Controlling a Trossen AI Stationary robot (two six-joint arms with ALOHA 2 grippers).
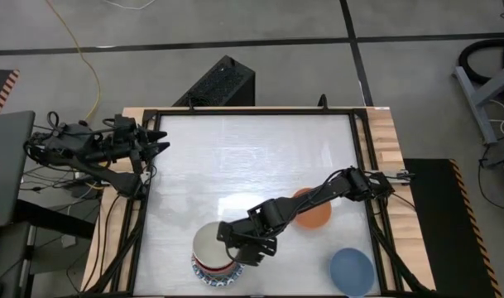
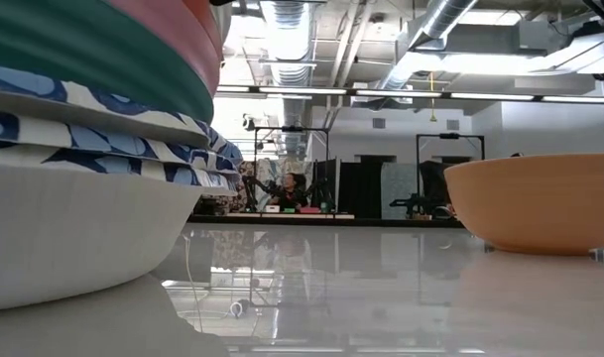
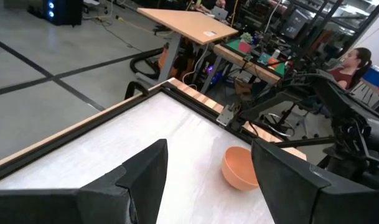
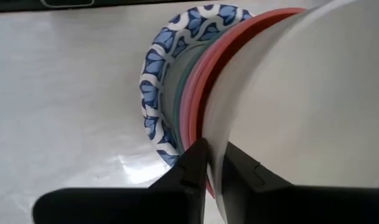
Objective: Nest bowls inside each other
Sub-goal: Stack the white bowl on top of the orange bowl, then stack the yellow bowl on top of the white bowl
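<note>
A stack of nested bowls [image 1: 212,255] is seen near the front edge of the white table [image 1: 235,157], left of centre in the high view. At its base the white bowls with blue-patterned rims [image 4: 153,81] are found; above them the green bowl [image 4: 178,93], the pink bowl [image 4: 195,99] and the red bowl [image 4: 209,87] are nested, and the cream bowl [image 4: 301,93] is set on top.

The right claw [image 1: 235,248] is placed at the right side of the stack. In the right wrist view its fingers [image 4: 192,165] are seen on either side of the cream bowl's rim, narrowly spread; whether the rim is pinched or merely straddled cannot be told.

The orange bowl [image 1: 311,207] is seen alone on the table, right of centre, partly hidden under the right arm. The blue bowl [image 1: 352,271] is seen by itself near the front right corner, well apart from the stack.

The left claw [image 1: 156,141] is held over the table's back left corner, its fingers [image 3: 145,180] spread and nothing between them.

In the left wrist view a person [image 3: 354,65] is seen beyond the table, and a wooden desk [image 3: 189,25] is seen farther back.
</note>
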